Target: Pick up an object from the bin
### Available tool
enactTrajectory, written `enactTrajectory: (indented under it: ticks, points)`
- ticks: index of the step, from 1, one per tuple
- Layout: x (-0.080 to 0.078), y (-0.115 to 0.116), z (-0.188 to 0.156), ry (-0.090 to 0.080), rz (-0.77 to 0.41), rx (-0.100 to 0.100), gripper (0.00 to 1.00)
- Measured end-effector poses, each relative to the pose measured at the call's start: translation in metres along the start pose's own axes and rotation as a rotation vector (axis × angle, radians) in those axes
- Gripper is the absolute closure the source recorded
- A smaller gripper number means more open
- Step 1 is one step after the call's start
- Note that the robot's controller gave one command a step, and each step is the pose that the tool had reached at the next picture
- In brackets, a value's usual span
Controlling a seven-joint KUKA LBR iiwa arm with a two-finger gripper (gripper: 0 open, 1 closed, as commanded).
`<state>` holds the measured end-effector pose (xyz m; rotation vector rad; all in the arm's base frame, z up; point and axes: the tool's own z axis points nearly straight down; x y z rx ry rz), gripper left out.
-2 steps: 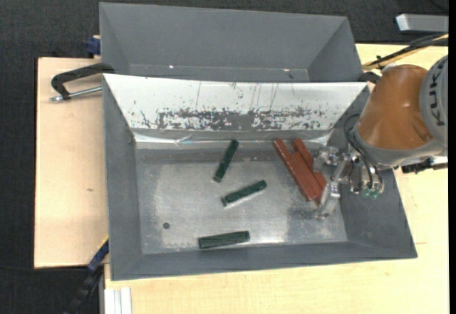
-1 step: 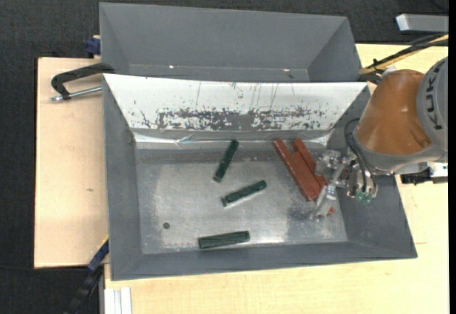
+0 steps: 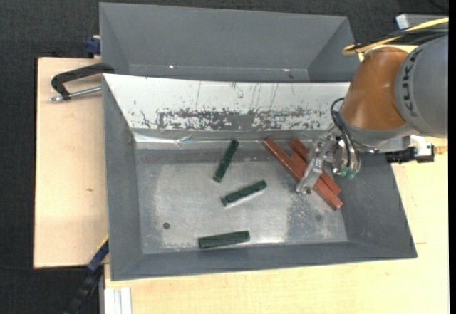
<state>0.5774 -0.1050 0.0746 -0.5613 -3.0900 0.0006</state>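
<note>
You are looking at the gripper [image 3: 311, 179] hanging low on the right side of the bin [image 3: 214, 42], directly over a small cluster of red-brown bars [image 3: 282, 153]. They are lying side by side on the floor near the back wall. Whether the gripper is spread or pressed together, you cannot tell from here, and nothing is visibly pinched in it.

The relation you are working with is this: the bars' long axis is running diagonally, from the upper left near the back wall down towards the lower right, and the gripper is sitting roughly over their middle. A grasp would probably need to close across that diagonal, not along it.

Three dark green bars are lying well apart to the left: one tilted [image 3: 226, 161], one in the middle [image 3: 244, 193], one near the front wall [image 3: 224, 239].
</note>
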Motion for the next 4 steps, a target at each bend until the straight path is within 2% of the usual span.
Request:
enactTrajectory:
  ticks: [1,2,3,4]
  points:
    - [0.000,0.000,0.000,0.000,0.000,0.000,1.00]
    - [-0.007,0.008,-0.047,0.000,-0.006,-0.001,1.00]
    - [-0.014,0.010,-0.109,-0.002,-0.045,-0.002,1.00]
    - [0.001,-0.001,-0.148,-0.006,0.001,-0.003,1.00]
